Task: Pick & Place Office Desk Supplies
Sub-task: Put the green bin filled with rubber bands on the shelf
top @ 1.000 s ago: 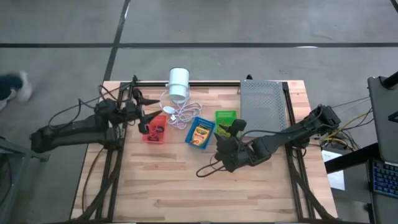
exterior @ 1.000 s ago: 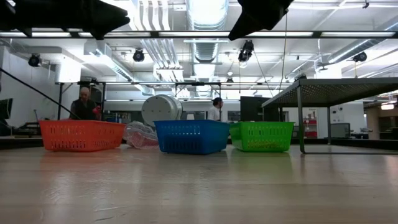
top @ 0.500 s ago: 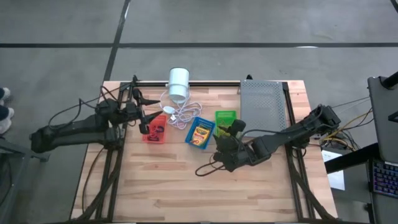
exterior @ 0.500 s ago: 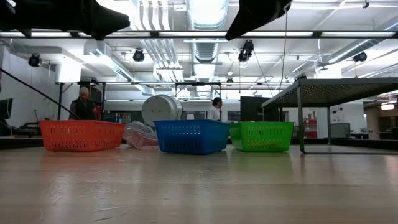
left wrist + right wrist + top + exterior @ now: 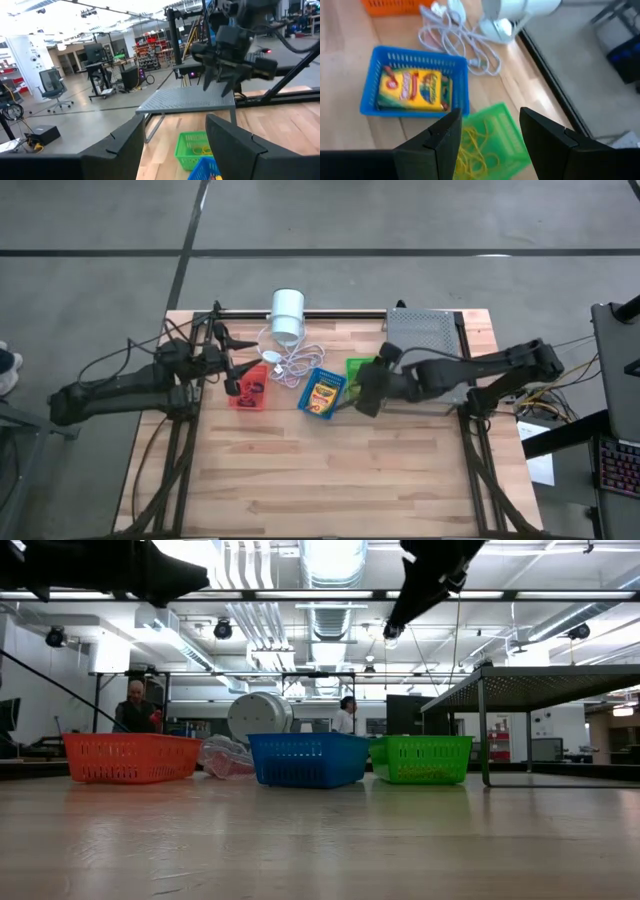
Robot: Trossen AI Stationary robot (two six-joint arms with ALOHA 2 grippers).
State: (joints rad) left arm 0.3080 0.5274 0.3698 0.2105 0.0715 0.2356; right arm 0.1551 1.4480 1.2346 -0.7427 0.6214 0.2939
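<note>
1. Big open-plan robotics lab/workshop, not a home or shop.
2. Ceiling (image 5: 330, 600): exposed ducts, strip lights, hung cameras.
3. Floor (image 5: 400, 220): bare grey concrete w/ dark lines, around a wooden bench (image 5: 330, 480).
4. Left wrist view: office chair (image 5: 52, 85) at 9 o'clock, red shelving (image 5: 152, 42) w/ stock at 12.
5. Low view: two people (image 5: 135, 705) working far behind the bench.
6. Keyboard (image 5: 615, 465) at 4 o'clock.

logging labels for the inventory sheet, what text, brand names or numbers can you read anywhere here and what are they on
None can be read.
Crayon box in the blue basket: printed front with a band of lettering, too blurred to read.
Green basket, red-orange basket, white cylinder, grey tray: no lettering visible.
Shelves and gear in the room behind: too small to read.
</note>
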